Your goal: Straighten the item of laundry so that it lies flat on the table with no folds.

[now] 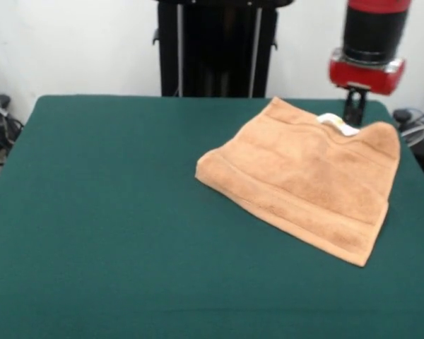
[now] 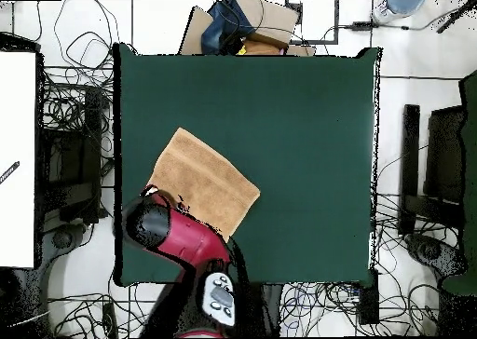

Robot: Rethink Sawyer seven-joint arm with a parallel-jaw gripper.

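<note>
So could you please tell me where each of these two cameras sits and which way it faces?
Front view: across the table from the robot, facing it over the towel; the arm's red-and-black end and gripper show at top right.
Overhead view: above the table, looking straight down; the red arm enters from the bottom, over the towel's corner.
Shared: table, towel and arm, turned half round between views.

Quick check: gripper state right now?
Gripper: down at the towel's far edge by the white tag; shut.
</note>
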